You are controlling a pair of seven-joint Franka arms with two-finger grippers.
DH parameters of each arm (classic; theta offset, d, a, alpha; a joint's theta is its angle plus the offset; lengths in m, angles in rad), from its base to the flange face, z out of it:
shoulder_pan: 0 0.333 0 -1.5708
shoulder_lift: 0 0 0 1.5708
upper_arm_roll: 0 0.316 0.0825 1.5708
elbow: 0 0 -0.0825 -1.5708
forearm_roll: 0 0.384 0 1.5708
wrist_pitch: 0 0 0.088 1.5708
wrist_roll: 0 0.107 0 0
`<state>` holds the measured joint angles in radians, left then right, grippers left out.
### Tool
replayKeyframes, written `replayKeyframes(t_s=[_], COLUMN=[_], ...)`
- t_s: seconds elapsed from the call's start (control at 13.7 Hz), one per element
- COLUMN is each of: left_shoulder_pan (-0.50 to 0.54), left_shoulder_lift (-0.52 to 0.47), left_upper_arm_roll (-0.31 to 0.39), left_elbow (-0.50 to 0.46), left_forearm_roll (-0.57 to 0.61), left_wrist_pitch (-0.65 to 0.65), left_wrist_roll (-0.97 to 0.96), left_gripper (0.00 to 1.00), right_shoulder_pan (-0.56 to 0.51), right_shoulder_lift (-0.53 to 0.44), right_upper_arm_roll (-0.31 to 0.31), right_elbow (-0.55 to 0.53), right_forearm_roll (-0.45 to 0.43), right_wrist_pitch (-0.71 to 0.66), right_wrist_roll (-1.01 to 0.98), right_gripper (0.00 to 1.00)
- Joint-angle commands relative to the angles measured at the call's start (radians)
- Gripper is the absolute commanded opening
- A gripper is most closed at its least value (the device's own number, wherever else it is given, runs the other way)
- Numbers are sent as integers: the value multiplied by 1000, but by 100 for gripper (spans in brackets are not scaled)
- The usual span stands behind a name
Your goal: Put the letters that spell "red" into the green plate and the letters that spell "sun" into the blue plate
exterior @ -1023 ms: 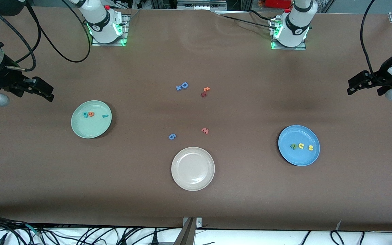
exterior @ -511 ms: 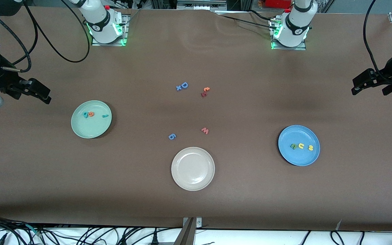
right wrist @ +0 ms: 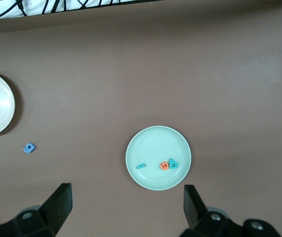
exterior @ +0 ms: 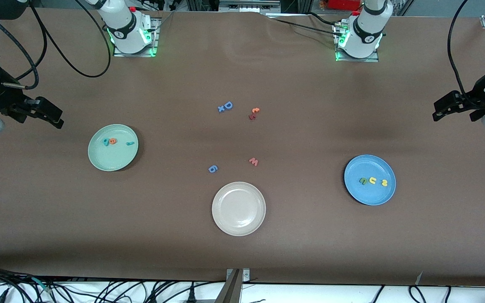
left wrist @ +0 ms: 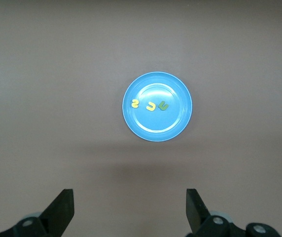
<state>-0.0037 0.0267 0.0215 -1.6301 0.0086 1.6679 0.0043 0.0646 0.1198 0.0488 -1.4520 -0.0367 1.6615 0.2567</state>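
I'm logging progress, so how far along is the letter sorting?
It looks partly done. The teal d, orange e and teal r lie in the green plate; the s, u and n lie in the blue plate. The left gripper and right gripper hang open and empty. Several loose letters are left.

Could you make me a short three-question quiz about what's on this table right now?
1. True or false: the white plate holds a letter.
2. Which plate holds the yellow "s"? A) green plate B) blue plate C) white plate
3. Fill in: the left gripper and the right gripper, both up off the table at its ends, have their jaws ____.

Key: 1 false; 2 B; 3 open.
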Motion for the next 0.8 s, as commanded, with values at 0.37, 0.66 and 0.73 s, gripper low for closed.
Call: replayKeyframes(t_s=[0.37,0.66,0.73], left_shoulder_pan=[1,-1,1], left_shoulder_lift=[21,21,21], left_upper_arm_roll=[3,2,2], left_elbow=[4,1,1], left_forearm_roll=[-16,-15,-15], left_wrist_pitch=[6,4,4], left_wrist_roll=[11,11,11], left_gripper=[100,100,100], right_shoulder_pan=[-5,-5,-5], right_shoulder_lift=[-12,-12,-12], right_upper_arm_roll=[2,0,0], right_elbow=[-1,-1,-1], right_forearm_roll=[24,60,60], right_wrist_pitch=[0,1,1], right_wrist_roll=[-5,-5,-5], right_gripper=[100,100,100])
